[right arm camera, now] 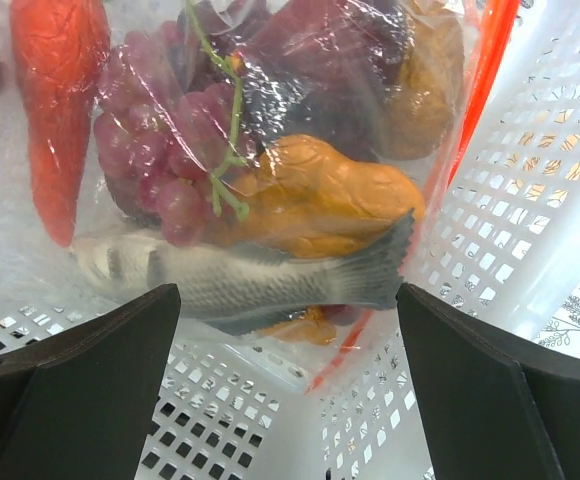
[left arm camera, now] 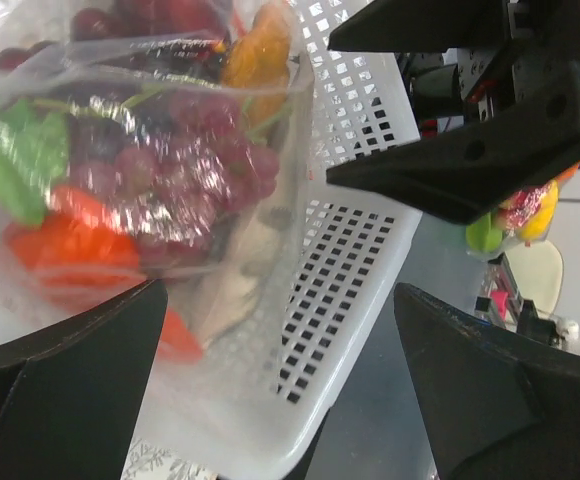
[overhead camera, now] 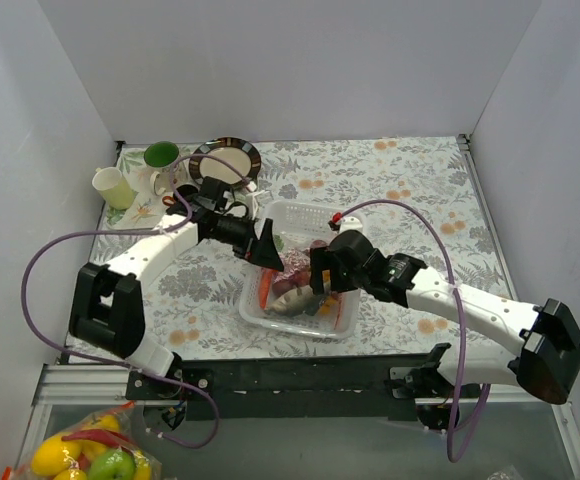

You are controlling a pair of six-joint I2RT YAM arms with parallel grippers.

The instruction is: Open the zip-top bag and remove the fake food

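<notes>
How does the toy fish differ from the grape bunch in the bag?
The fish is grey, long and flat, with a tail fin; the grape bunch is red-purple, clustered round berries on a green stem. In the right wrist view the fish lies below the grape bunch. Both sit inside the zip-top bag.

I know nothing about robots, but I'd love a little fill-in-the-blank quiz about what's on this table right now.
1. The zip-top bag lies inside a white perforated ____.
2. Through the clear plastic, a grey ____ shows just below the grape bunch.
3. The left claw and the right claw both stand ____, gripping nothing.
Missing words: basket; fish; open.
</notes>
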